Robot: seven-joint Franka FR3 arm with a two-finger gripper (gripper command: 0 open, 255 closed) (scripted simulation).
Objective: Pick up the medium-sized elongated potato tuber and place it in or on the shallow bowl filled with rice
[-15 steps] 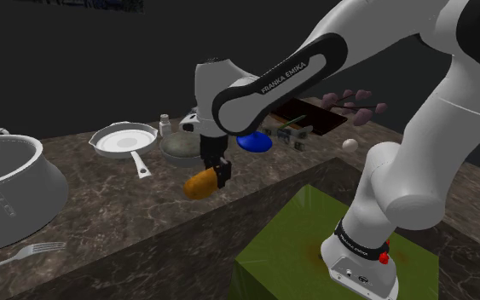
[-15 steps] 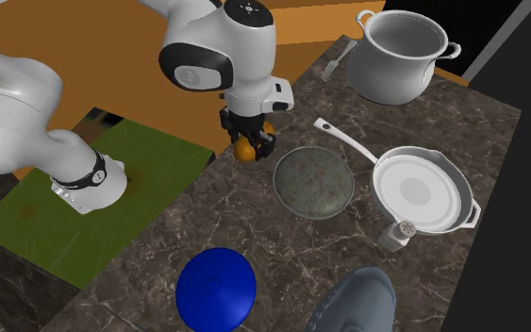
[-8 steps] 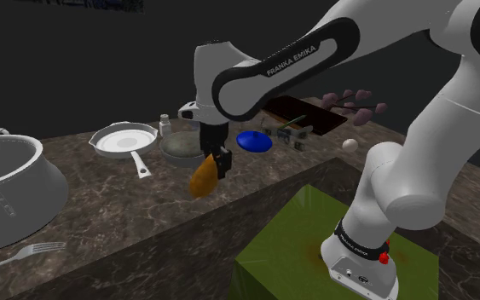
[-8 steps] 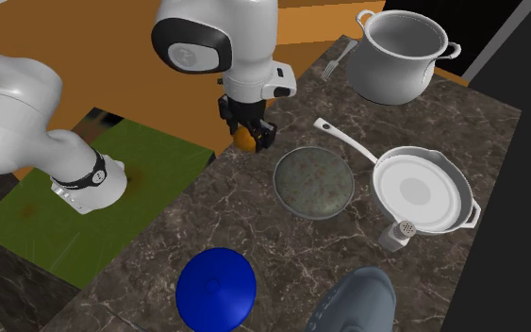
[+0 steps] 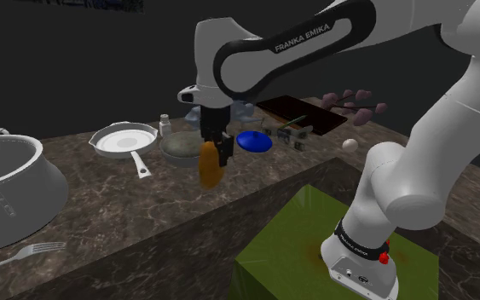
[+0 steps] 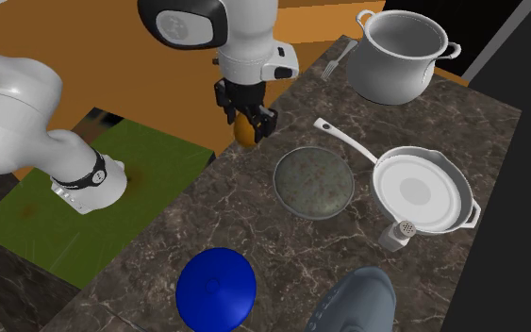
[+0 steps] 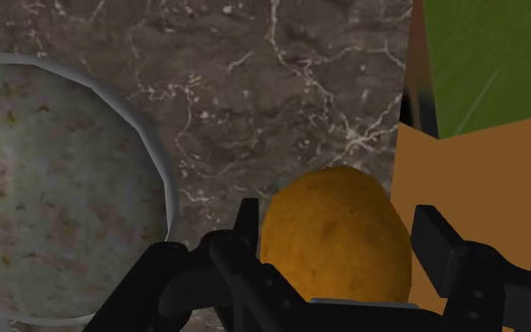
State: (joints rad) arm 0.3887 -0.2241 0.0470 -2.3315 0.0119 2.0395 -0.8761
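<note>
The lift is the step in hand and the carry is yet to begin. The fingers (image 5: 222, 158) are closed on the potato (image 5: 209, 164), gripping its upper part, and it hangs clear of the dark marble worktop (image 5: 110, 204), near the worktop's edge on the stand's side. The gripper (image 6: 246, 118) has nothing else in it.

In the shoulder view the potato's long axis stands close to upright: one end is up between the fingers and the other points down at the worktop. In the wrist view it shows end-on as a rounded orange-brown oval (image 7: 334, 240).

The shallow bowl of rice (image 6: 314, 181) sits just beside the gripper, between it and the white frying pan (image 6: 422, 191). In the wrist view its grey rim (image 7: 164, 179) curves close to the potato but does not reach under it.

The next move probably calls for a short sideways travel until the potato's lower end is over the rice. Then a descent and an opening of the fingers would follow. As the potato hangs upright, it will likely tip onto its side once let go, so a low release near the bowl's middle seems wise
</note>
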